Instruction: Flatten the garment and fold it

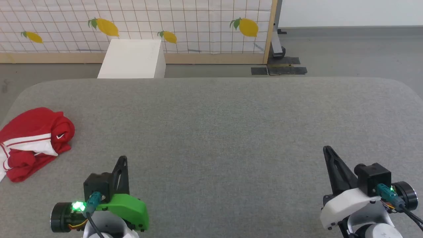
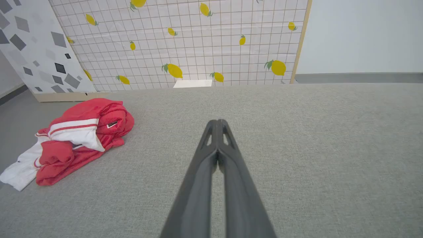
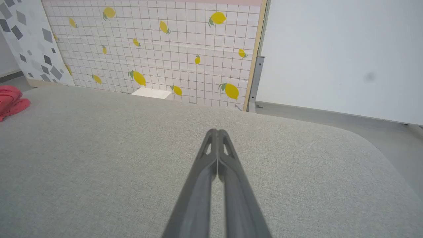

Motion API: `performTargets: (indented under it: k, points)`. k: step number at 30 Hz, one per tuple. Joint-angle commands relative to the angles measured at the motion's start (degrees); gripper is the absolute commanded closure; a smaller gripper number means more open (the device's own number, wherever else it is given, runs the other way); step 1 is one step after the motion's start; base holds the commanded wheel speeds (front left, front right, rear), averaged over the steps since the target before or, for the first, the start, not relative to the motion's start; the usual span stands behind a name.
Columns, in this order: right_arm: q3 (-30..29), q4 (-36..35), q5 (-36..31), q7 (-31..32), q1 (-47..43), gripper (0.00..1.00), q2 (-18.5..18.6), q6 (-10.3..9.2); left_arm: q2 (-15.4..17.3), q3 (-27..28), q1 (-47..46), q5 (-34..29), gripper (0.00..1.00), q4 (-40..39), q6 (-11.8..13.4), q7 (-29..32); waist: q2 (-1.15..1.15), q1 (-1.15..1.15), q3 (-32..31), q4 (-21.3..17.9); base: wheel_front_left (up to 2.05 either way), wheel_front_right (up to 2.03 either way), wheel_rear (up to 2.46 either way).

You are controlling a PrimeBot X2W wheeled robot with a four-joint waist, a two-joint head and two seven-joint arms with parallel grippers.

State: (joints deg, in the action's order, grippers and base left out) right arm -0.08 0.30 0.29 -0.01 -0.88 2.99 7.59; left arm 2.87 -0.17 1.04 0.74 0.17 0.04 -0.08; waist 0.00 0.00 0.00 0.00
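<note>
Nothing is done: the shirt (image 1: 33, 142) lies bunched at mid-left, untouched, while left gripper (image 1: 123, 159) and right gripper (image 1: 326, 149) sit closed, empty.

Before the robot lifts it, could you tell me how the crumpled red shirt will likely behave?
Probably floppy: the garment lies bunched in soft folds, so it should drape. Likely light: thin fabric. Its loose white sleeve may trail.

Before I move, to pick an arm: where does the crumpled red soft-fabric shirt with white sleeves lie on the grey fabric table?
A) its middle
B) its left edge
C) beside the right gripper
B: the red shirt lies bunched at the grey table's left edge, left of the left gripper.
</note>
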Motion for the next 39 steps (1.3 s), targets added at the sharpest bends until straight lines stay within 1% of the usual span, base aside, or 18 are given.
performTargets:
  k: [1, 39]
  points:
    - [0.1, -0.3, -0.3, 0.0, 0.9, 1.0, -0.1, -0.1, 0.0, 0.2, -1.0, -0.7, 1.0, -0.2, 0.0, 0.1, 0.0, 0.0, 0.0, 0.0, 0.0, 0.0, 0.0]
    - [0.1, -0.3, -0.3, 0.0, 0.9, 1.0, -0.1, -0.1, 0.0, 0.2, -1.0, -0.7, 1.0, -0.2, 0.0, 0.1, 0.0, 0.0, 0.0, 0.0, 0.0, 0.0, 0.0]
